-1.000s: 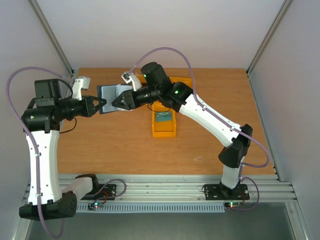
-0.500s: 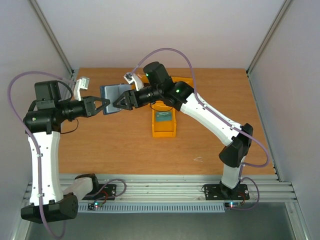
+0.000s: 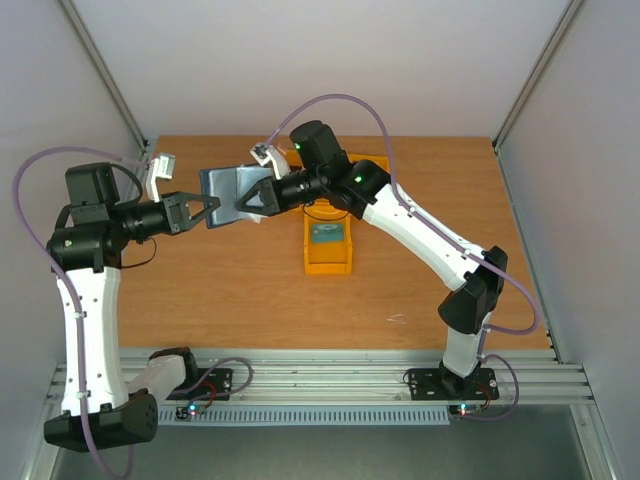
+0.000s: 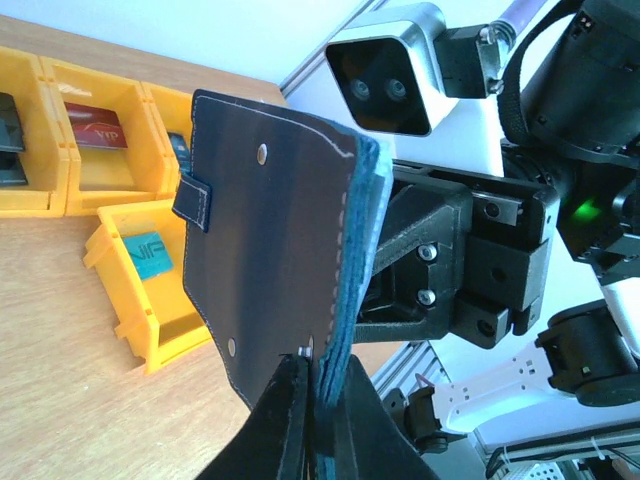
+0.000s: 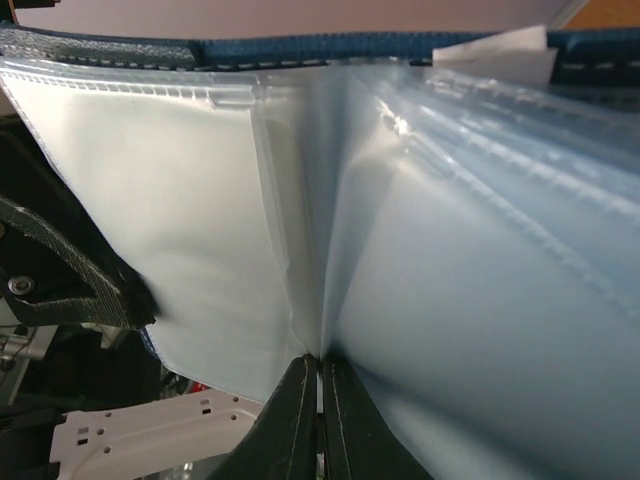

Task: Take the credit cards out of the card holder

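**Top view.** Jaws of the left gripper (image 3: 207, 210) pinch the left edge of the single card holder (image 3: 228, 186). It hangs open in the air above the wooden table (image 3: 230, 290). The right gripper (image 3: 252, 200) meets the holder from the other side, its jaws pressed together. One loose yellow bin (image 3: 328, 265) stands on the table by the right arm and holds one teal card (image 3: 325, 233). Pale walls (image 3: 320, 60) close the table in at the back and both sides.

**Left wrist view.** The navy cover stands upright, clamped at its lower edge. Behind it lies a row of three yellow compartments (image 4: 60, 205), one holding a red card (image 4: 95, 137).

**Right wrist view.** The right fingertips are closed at the foot of the fold between clear sleeves (image 5: 480, 300). Whether a sleeve is caught between them cannot be told, and the sleeves overlap too much to count.
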You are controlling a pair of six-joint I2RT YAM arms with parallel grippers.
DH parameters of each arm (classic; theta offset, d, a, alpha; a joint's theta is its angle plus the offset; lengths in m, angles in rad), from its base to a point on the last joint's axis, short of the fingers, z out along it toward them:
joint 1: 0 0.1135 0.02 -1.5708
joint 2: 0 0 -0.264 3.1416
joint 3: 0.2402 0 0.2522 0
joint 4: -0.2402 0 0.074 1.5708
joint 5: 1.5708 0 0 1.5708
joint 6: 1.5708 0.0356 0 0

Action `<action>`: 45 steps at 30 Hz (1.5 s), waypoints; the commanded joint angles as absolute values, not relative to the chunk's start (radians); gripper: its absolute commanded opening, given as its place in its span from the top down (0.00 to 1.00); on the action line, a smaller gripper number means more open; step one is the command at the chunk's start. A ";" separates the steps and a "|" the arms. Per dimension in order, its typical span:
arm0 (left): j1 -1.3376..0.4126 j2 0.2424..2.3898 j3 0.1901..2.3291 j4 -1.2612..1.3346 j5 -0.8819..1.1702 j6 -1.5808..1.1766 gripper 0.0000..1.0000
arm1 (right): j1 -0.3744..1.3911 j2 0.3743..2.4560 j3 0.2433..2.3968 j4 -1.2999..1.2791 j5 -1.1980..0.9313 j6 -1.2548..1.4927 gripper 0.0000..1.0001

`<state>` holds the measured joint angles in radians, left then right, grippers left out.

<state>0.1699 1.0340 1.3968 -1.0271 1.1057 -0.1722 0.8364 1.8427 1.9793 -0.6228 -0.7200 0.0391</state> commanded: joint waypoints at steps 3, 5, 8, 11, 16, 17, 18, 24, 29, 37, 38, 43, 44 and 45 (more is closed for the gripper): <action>0.142 1.019 1.386 -0.982 1.292 -0.185 1.00 | 0.871 1.825 1.994 -0.496 -0.838 0.016 0.99; 0.143 1.019 1.374 -0.974 1.291 -0.189 0.92 | 0.871 1.816 1.990 -0.496 -0.847 -0.022 0.99; 0.142 1.016 1.351 -0.950 1.296 -0.213 0.83 | 0.871 1.802 1.982 -0.487 -0.858 -0.034 0.99; 0.143 1.013 1.337 -0.931 1.296 -0.237 0.81 | 0.871 1.797 1.975 -0.467 -0.872 -0.030 0.99; 0.142 1.009 1.330 -0.930 1.287 -0.239 1.00 | 0.871 1.802 1.974 -0.443 -0.889 -0.017 0.99; 0.143 1.009 1.327 -0.932 1.283 -0.238 1.00 | 0.871 1.804 1.975 -0.438 -0.892 -0.012 0.99; 0.142 1.009 1.327 -0.933 1.284 -0.235 1.00 | 0.871 1.805 1.978 -0.440 -0.889 -0.013 0.99; 0.143 1.009 1.348 -0.982 1.222 -0.187 1.00 | 0.847 1.776 1.978 -0.567 -0.749 -0.064 0.97; 0.141 1.008 1.344 -1.041 1.129 -0.113 1.00 | 0.827 1.753 1.999 -0.709 -0.534 -0.095 0.92; 0.126 0.994 1.287 -1.029 1.073 -0.085 1.00 | 0.844 1.780 2.006 -0.728 -0.486 -0.054 0.63; 0.124 0.993 1.280 -1.024 1.069 -0.088 1.00 | 0.850 1.790 2.012 -0.719 -0.484 -0.045 0.57; 0.109 0.983 1.232 -1.003 0.989 -0.096 1.00 | 0.862 1.865 2.041 -0.680 -0.515 0.048 0.37; 0.106 0.980 1.220 -0.993 0.983 -0.102 1.00 | 0.861 1.885 2.049 -0.685 -0.519 0.063 0.35; 0.105 0.977 1.212 -0.977 0.984 -0.108 1.00 | 0.862 1.903 2.058 -0.694 -0.521 0.076 0.34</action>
<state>0.1150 1.0058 1.2434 -1.0393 1.0225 -0.1036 0.8532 1.8286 2.0148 -0.7010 -0.5140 -0.0082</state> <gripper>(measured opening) 0.042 0.637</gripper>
